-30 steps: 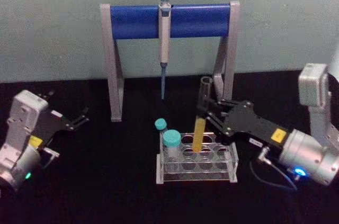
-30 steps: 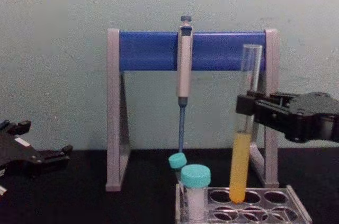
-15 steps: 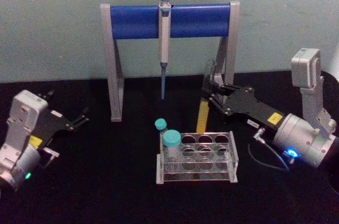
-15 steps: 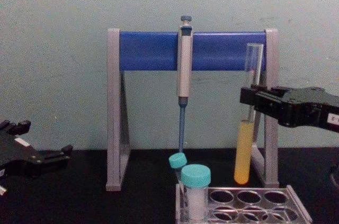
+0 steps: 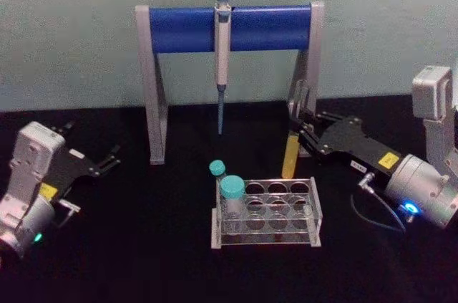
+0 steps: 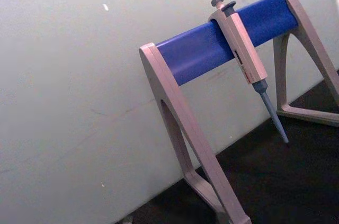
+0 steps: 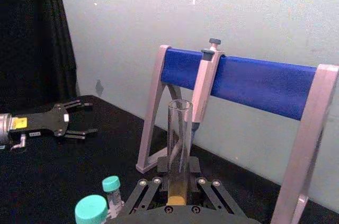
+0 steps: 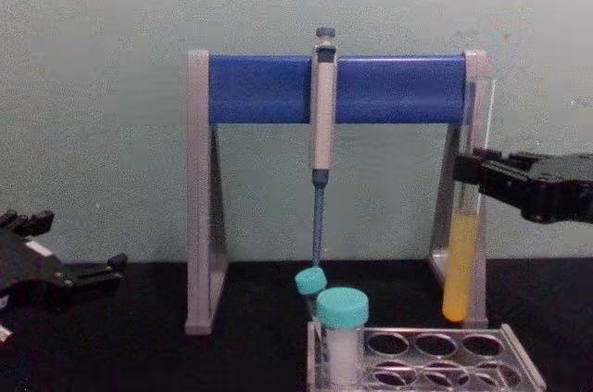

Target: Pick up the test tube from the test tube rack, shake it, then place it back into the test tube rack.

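The test tube point(image 5: 292, 138), clear glass with yellow-orange liquid in its lower part, hangs upright clear of the test tube rack point(image 5: 266, 240), behind the rack's right end and near the stand's right leg. My right gripper point(image 5: 300, 133) is shut on the tube's middle, reaching in from the right. In the chest view the test tube point(image 8: 461, 253) has its round bottom above the rack point(image 8: 519, 366), with the right gripper point(image 8: 478, 172) on it. From the right wrist the test tube point(image 7: 178, 144) stands between the fingers. My left gripper point(image 5: 109, 160) rests open at the far left.
A grey-legged stand with a blue crossbar point(image 5: 229, 27) stands behind the rack, a pipette point(image 5: 222, 52) hanging from it. Two teal-capped vials point(image 5: 231, 192) sit in the rack's left end. The black table runs to a pale wall.
The right gripper has lifted the test tube out of the rack hole and carried it to the right and back, toward the stand's right leg. The left arm has stayed still.
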`<state>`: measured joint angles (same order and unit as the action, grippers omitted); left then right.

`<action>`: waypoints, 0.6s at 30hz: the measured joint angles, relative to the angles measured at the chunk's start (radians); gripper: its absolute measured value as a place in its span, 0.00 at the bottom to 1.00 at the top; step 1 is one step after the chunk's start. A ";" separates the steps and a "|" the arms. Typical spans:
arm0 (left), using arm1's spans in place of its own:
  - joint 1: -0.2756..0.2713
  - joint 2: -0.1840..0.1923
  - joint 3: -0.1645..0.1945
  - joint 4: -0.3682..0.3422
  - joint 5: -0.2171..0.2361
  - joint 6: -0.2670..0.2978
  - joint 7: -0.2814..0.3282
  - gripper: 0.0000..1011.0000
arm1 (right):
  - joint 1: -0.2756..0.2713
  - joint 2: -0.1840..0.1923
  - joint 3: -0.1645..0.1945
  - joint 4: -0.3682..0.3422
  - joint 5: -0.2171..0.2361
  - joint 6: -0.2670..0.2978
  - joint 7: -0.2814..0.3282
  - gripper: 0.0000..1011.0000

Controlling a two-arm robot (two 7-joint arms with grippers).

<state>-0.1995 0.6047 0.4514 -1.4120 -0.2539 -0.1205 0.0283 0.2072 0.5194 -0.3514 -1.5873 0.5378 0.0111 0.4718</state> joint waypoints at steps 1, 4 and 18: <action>0.000 0.000 0.000 0.000 0.000 0.000 0.000 1.00 | -0.002 0.001 0.002 -0.002 0.000 0.000 0.000 0.21; 0.000 0.000 0.000 0.000 0.000 0.000 0.000 1.00 | -0.011 0.005 0.008 -0.010 0.000 -0.002 -0.002 0.21; 0.000 0.000 0.000 0.000 0.000 0.000 0.000 1.00 | -0.053 0.026 0.036 -0.048 -0.001 -0.008 -0.009 0.21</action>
<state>-0.1996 0.6047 0.4514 -1.4119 -0.2539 -0.1205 0.0282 0.1539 0.5454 -0.3158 -1.6356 0.5367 0.0028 0.4627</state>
